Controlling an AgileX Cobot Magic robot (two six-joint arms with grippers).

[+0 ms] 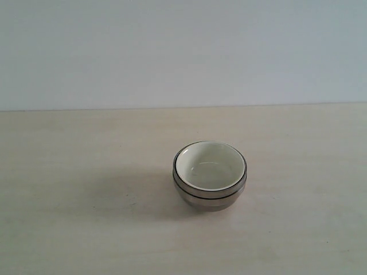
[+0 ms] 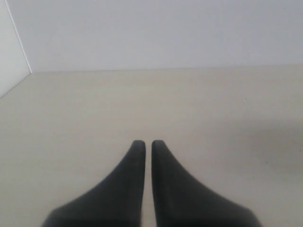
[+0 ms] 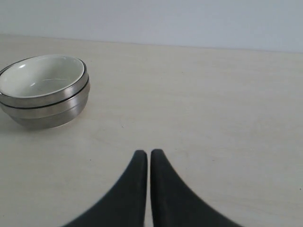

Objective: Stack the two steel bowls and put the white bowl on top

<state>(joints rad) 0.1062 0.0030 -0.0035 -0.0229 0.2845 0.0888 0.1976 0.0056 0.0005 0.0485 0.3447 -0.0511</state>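
The two steel bowls [image 1: 210, 196] sit nested as one stack on the pale table, a little right of centre in the exterior view. The white bowl [image 1: 210, 166] rests inside the upper steel bowl, its cream inside facing up. In the right wrist view the same steel stack [image 3: 47, 109] with the white bowl [image 3: 40, 75] in it stands apart from my right gripper [image 3: 148, 152], which is shut and holds nothing. My left gripper [image 2: 147, 143] is shut over bare tabletop, with no bowl in its view. Neither gripper shows in the exterior view.
A pale wooden table [image 1: 86, 229] runs back to a plain light wall [image 1: 183, 51]. In the left wrist view a side wall [image 2: 9, 61] meets the table at a corner.
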